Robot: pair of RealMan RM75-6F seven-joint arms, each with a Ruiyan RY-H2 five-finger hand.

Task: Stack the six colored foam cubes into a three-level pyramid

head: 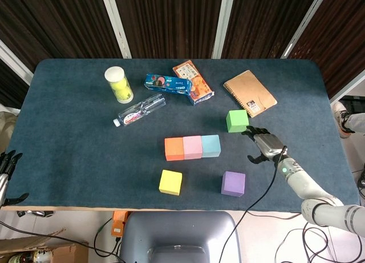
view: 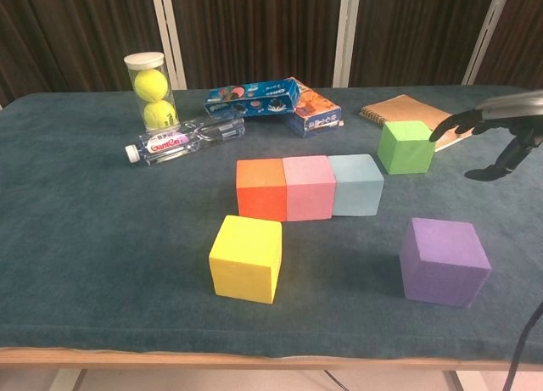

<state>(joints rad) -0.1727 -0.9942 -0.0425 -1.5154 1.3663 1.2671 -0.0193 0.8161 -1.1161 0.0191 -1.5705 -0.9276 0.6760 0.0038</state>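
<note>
Three cubes are sitting edge to edge as the base row: the orange cube point(head: 174, 148), the pink cube point(head: 193, 146) and the light blue cube point(head: 211, 145), all touching and all lying to the left of the right robot hand point(head: 266, 145). Three more are standing loose on the worktop point(head: 74, 137): the green cube point(head: 237, 120) just ahead and left of that hand, the purple cube point(head: 233, 183) nearer the robot and to the hand's left, and the yellow cube point(head: 170, 182) well off to its left, beyond the purple one.

The right robot hand is hovering above the worktop with fingers spread apart and holding nothing; in the chest view its fingertips point(view: 438, 135) are reaching toward the green cube without touching it. The left robot hand point(head: 5, 165) is showing only at the frame edge, off the worktop, fingers apart and empty, well away from every cube.

Judgement: the first level is looking complete and the second level is not yet started. The green cube is lying closest to the right hand, just forward and left of its fingertips, so the right arm is the nearer one for the next pick. Cubes have no long axis, so approach direction matters little; clearing the notebook point(head: 249, 93) behind the green cube is the point to watch.
</note>
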